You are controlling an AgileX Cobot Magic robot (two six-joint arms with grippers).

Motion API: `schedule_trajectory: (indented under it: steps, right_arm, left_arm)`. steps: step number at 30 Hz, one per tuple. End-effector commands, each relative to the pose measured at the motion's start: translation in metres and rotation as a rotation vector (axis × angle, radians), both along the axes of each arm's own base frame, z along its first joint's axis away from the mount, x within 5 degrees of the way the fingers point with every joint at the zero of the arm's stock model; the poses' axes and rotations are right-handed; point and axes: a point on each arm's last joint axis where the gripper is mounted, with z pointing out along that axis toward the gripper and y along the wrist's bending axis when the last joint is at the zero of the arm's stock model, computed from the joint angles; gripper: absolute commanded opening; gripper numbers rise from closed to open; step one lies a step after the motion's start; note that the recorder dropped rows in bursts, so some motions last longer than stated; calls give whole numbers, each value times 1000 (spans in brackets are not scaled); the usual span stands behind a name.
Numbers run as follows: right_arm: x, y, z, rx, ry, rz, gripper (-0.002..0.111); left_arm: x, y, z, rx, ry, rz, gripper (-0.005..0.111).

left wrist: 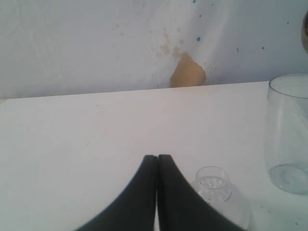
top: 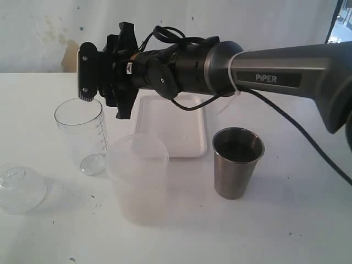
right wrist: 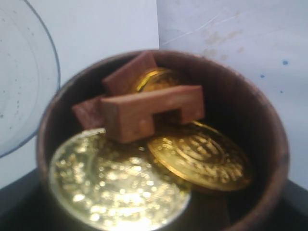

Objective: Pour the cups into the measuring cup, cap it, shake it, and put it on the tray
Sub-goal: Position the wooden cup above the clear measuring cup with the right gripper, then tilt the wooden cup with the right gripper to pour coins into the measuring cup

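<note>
My right gripper [top: 91,77] reaches across to the left and is shut on the brown-bronze cup [right wrist: 260,144], holding it just over the rim of the clear measuring cup [top: 81,135]. Gold coins [right wrist: 199,154] and wooden pieces [right wrist: 149,110] lie inside the brown cup. The measuring cup's rim [right wrist: 45,82] shows beside it. The steel tumbler [top: 237,162] stands at the right. The clear dome cap [top: 19,187] lies at the front left, close to my shut left gripper [left wrist: 157,158], which holds nothing. The white tray [top: 173,126] lies behind the centre.
A wide frosted plastic tub [top: 137,176] stands in front of the tray, between the measuring cup and the steel tumbler. The right arm [top: 275,66] spans the scene above the tray. A stained white wall [left wrist: 187,72] closes the back.
</note>
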Motion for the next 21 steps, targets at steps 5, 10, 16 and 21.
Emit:
schedule_trajectory:
  steps: [5, 10, 16, 21]
  right_arm:
    - [-6, 9, 12, 50, -34, 15, 0]
    - [-7, 11, 14, 59, -49, 23, 0]
    - [-7, 11, 15, 40, -77, 35, 0]
    - [-6, 11, 15, 30, -95, 43, 0]
  left_arm:
    - [0, 0, 0, -7, -11, -5, 1]
    - [0, 0, 0, -7, -11, -5, 1]
    - [0, 0, 0, -7, -11, -5, 1]
    - [0, 0, 0, -7, -11, -5, 1]
